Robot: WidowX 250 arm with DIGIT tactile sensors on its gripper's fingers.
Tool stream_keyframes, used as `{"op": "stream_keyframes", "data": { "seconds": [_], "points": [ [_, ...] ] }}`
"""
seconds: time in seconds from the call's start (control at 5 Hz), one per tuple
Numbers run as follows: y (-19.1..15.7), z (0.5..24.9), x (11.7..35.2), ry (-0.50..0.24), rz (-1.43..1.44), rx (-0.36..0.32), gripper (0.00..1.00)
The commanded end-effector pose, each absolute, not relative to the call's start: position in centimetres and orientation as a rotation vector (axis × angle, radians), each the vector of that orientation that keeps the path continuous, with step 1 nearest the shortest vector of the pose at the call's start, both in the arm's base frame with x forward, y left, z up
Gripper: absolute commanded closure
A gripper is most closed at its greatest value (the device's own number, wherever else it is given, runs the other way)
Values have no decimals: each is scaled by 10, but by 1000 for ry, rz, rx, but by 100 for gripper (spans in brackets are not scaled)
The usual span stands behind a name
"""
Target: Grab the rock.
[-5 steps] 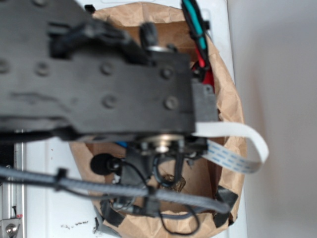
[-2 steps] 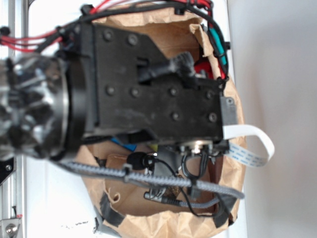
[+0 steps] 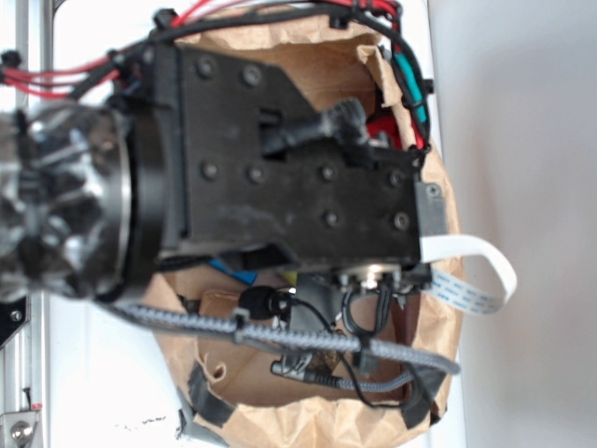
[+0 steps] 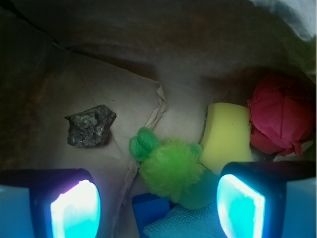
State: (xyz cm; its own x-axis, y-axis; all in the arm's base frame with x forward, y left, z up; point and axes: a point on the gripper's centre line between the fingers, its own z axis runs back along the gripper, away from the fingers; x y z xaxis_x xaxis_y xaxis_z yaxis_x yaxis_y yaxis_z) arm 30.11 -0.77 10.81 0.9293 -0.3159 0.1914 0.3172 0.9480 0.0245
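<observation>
1. Risk first: my gripper [image 4: 157, 203] hangs spread wide over the green plush toy [image 4: 171, 166], not over the rock [image 4: 90, 126]. If I drop straight down from here I judge I would close on the toy instead.
2. Rock position: it sits alone on the brown paper floor, far-left of the toy, above my left finger [image 4: 74, 206] in the wrist view and outside the span of the jaws.
3. A sideways move left could drag the twisted paper strand [image 4: 148, 124] or nudge the rock toward the bag wall [image 4: 148, 29].
4. In the exterior view the arm [image 3: 280, 177] hides the inside of the paper bag [image 3: 438, 224], so I have no second check on depth.
5. Count: one rock, one green plush toy, one yellow sponge [image 4: 225, 136], one red cloth ball [image 4: 282, 121], one blue item [image 4: 151, 208] near, partly hidden, and a teal cloth [image 4: 183, 223] beside it.
</observation>
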Motion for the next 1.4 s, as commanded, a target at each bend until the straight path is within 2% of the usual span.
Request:
{"op": "stream_keyframes", "data": {
  "seconds": [0.0, 0.2, 0.4, 0.8, 1.2],
  "points": [
    [-33, 96, 282, -420, -659, 15, 0],
    [-51, 87, 281, -489, -800, 0, 0],
    [-62, 81, 294, -500, -818, 15, 0],
    [-83, 74, 317, -397, -833, -17, 0],
    [-95, 69, 317, -222, -956, -90, 0]
  ]
}}
